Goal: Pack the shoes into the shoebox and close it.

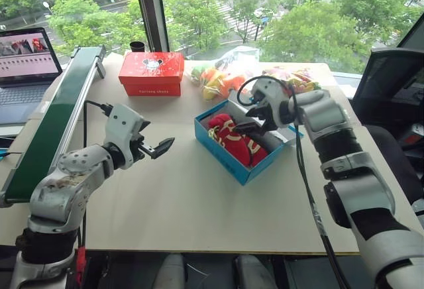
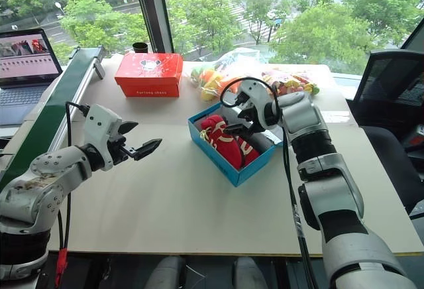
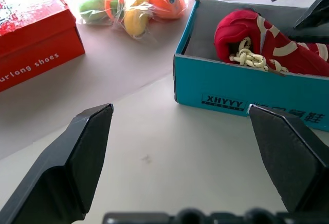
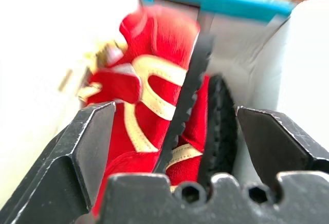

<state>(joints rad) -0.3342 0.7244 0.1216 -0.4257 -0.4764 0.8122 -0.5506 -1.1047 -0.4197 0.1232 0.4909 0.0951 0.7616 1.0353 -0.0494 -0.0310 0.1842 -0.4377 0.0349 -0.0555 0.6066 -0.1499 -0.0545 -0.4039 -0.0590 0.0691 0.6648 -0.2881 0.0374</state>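
wide open and empty, the left gripper is held above the table, beside the shoebox. both shoes are seen lying inside the shoebox. the right gripper is held open over them, and nothing is gripped.

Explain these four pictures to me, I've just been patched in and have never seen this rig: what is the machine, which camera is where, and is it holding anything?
It is a humanoid robot with two arms, each ending in a two-fingered black gripper. The two wide pictures come from its head, looking down over a table. The other two come from cameras on its wrists, looking along the fingers.

On the table stands the open blue shoebox with the red shoes inside. Behind it are a red box and bags of colourful toys; a laptop sits at far left.

The right gripper hangs over the shoebox, jaws open, gripping nothing. The left gripper is open and empty beside the box.
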